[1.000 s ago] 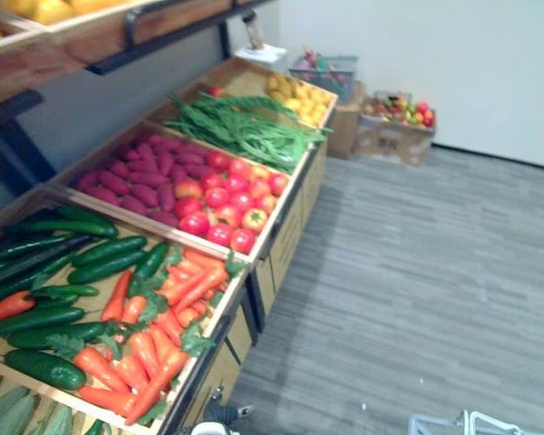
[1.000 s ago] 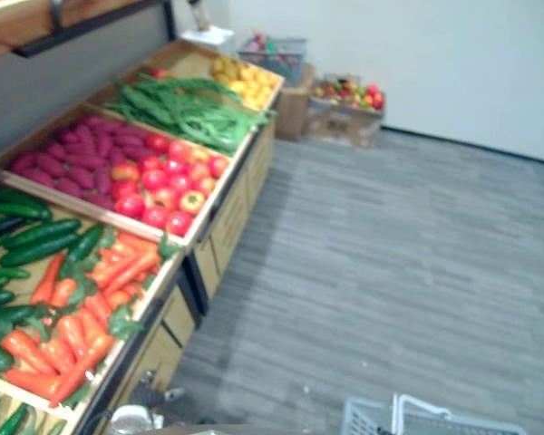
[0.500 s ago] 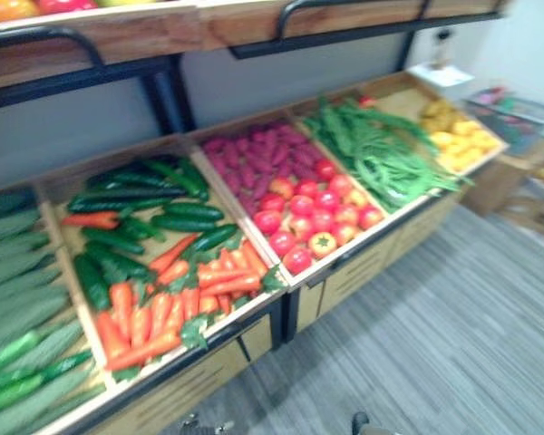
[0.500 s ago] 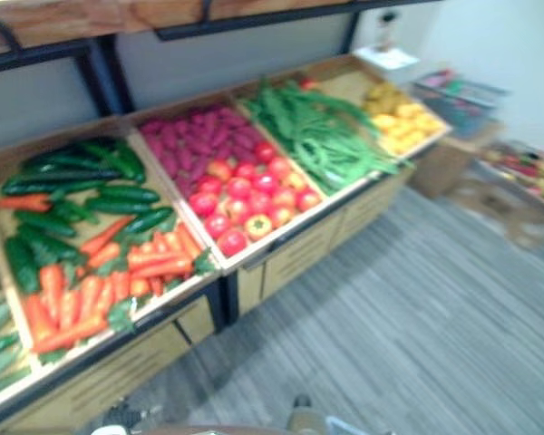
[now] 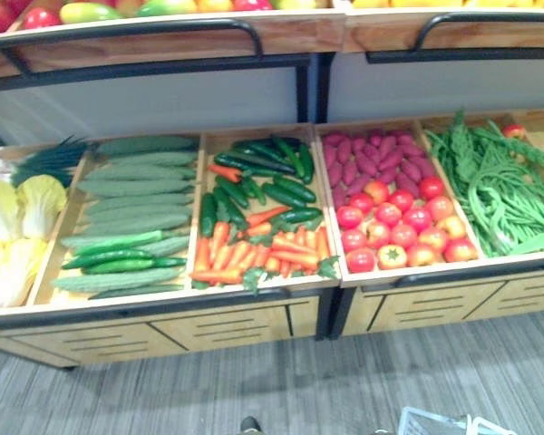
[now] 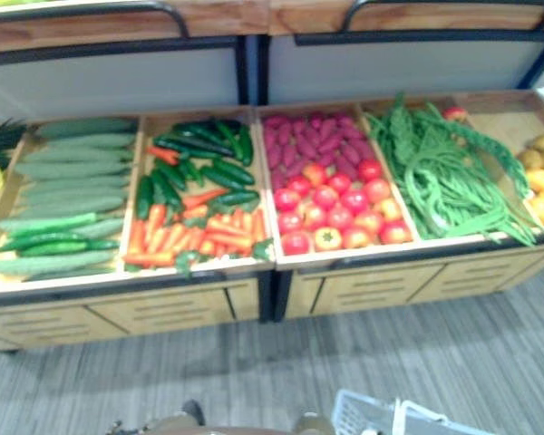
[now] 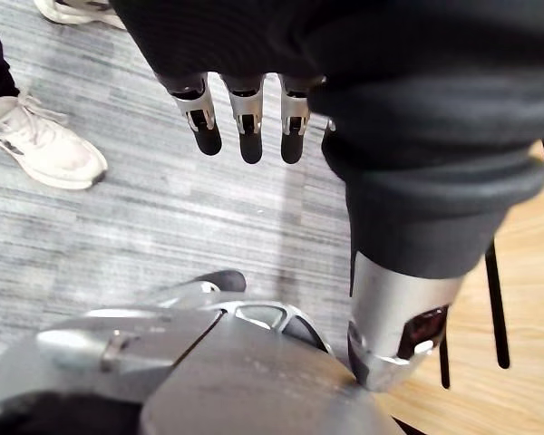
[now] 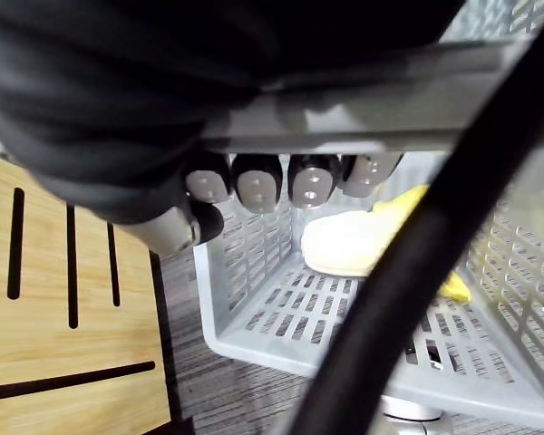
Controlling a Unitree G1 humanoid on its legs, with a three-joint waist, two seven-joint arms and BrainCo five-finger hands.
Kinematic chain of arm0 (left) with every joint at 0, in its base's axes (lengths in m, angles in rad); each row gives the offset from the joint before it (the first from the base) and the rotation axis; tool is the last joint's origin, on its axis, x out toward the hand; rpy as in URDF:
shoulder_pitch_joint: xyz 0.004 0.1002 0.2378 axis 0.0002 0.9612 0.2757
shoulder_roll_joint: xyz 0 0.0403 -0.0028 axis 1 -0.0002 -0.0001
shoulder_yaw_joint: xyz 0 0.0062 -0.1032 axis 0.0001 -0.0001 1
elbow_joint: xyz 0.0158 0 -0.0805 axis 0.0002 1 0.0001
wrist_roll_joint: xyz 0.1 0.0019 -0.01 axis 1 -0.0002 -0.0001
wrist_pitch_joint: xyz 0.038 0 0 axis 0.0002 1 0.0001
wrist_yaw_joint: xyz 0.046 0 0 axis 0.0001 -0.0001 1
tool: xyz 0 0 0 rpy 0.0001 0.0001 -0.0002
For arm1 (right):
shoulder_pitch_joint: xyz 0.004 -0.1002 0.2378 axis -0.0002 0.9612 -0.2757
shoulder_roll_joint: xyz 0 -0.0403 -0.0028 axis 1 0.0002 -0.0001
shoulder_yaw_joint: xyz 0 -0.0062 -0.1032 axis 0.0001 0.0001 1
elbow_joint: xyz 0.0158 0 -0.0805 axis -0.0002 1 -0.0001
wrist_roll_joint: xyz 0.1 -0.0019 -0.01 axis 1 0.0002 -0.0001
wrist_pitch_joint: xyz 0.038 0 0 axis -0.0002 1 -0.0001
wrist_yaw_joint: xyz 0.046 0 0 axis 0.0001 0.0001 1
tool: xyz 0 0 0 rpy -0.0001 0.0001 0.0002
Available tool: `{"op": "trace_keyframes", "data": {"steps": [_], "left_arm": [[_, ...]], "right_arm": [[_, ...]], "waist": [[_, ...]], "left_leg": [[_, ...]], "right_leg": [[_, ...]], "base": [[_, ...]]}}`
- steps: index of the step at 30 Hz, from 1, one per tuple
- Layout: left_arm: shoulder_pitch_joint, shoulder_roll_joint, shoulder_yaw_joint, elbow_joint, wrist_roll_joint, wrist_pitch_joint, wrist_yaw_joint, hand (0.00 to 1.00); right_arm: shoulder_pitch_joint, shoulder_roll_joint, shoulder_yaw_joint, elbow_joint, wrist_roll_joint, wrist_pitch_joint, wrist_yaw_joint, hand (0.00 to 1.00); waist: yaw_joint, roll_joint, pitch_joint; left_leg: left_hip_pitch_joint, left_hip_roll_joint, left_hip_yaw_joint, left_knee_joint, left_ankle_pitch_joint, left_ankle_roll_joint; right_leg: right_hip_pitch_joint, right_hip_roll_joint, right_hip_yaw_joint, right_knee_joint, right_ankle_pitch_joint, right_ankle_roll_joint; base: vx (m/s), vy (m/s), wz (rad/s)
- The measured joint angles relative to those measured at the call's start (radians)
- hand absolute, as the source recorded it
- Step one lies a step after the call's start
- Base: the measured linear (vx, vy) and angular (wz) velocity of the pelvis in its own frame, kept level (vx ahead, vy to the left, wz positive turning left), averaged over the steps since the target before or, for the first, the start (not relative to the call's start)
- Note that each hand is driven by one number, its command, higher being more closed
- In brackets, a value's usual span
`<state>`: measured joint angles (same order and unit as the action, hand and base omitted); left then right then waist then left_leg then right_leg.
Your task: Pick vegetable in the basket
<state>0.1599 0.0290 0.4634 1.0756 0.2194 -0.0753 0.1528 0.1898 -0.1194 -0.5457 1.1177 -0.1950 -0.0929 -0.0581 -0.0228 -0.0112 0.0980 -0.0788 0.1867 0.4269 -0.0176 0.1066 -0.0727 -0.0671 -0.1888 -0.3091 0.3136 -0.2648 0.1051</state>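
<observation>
While left hand point(image 7: 246, 113) hangs slack, right hand point(image 8: 258, 186) curls round basket handle point(image 8: 417, 113).

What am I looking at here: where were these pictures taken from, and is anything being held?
This is a two-legged humanoid robot with two metal hands. The two wide pictures come from cameras in its head, looking down at a wooden produce stand. Its bins hold Chinese cabbages, dark cucumbers, carrots, purple sweet potatoes, tomatoes and green beans.

The other two pictures come from cameras on its wrists. In the left wrist view the left hand hangs open over the floor, holding nothing, near a person's white shoe. In the right wrist view the right hand has its fingers curled round the handle of a grey plastic basket. A pale yellow item lies inside; I cannot tell what it is.
</observation>
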Motion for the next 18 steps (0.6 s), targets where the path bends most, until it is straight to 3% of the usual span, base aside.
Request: {"op": "trace_keyframes", "data": {"steps": [4,6,10,13,18], "left_arm": [[-0.003,0.016,-0.062,-0.008,0.004,0.005,0.025,0.00],[-0.006,0.028,-0.127,-0.093,0.038,0.010,0.051,0.00],[-0.006,0.116,-0.251,-0.316,0.262,-0.042,0.266,0.00],[0.017,0.191,-0.298,-0.512,0.362,-0.087,0.413,0.00],[0.052,0.217,-0.354,-0.851,0.456,-0.147,0.470,0.00]], "right_arm": [[0.000,0.002,-0.004,0.004,0.001,-0.001,0.000,1.00],[0.001,0.004,0.012,0.010,0.001,-0.002,-0.004,1.00],[0.023,0.005,0.062,0.021,0.009,-0.027,-0.041,1.00],[0.029,-0.005,0.106,0.029,0.018,-0.051,-0.062,1.00],[0.031,-0.035,0.124,0.038,0.018,-0.052,-0.066,1.00]], "waist": [[0.002,0.007,-0.003],[0.000,0.007,-0.002],[-0.002,0.005,-0.005],[-0.002,0.011,-0.009],[-0.002,0.027,-0.025]], "left_leg": [[0.020,-0.025,0.010,-0.079,0.039,-0.006],[0.028,-0.035,0.009,-0.079,0.039,-0.002],[0.043,-0.042,-0.001,-0.079,0.035,-0.004],[0.049,-0.041,-0.005,-0.083,0.032,-0.007],[0.050,-0.041,-0.005,-0.084,0.029,-0.006]], "right_leg": [[0.005,0.018,0.041,-0.072,0.057,0.004],[0.019,0.017,0.044,-0.088,0.066,0.007],[0.039,0.023,0.051,-0.101,0.069,0.007],[0.042,0.026,0.060,-0.105,0.069,0.006],[0.042,0.030,0.071,-0.119,0.073,0.003]], "base": [[0.05,0.078,-0.06],[0.09,0.042,-0.02],[0.06,0.000,-0.01],[0.03,-0.012,-0.07],[0.01,0.002,-0.03]]}}
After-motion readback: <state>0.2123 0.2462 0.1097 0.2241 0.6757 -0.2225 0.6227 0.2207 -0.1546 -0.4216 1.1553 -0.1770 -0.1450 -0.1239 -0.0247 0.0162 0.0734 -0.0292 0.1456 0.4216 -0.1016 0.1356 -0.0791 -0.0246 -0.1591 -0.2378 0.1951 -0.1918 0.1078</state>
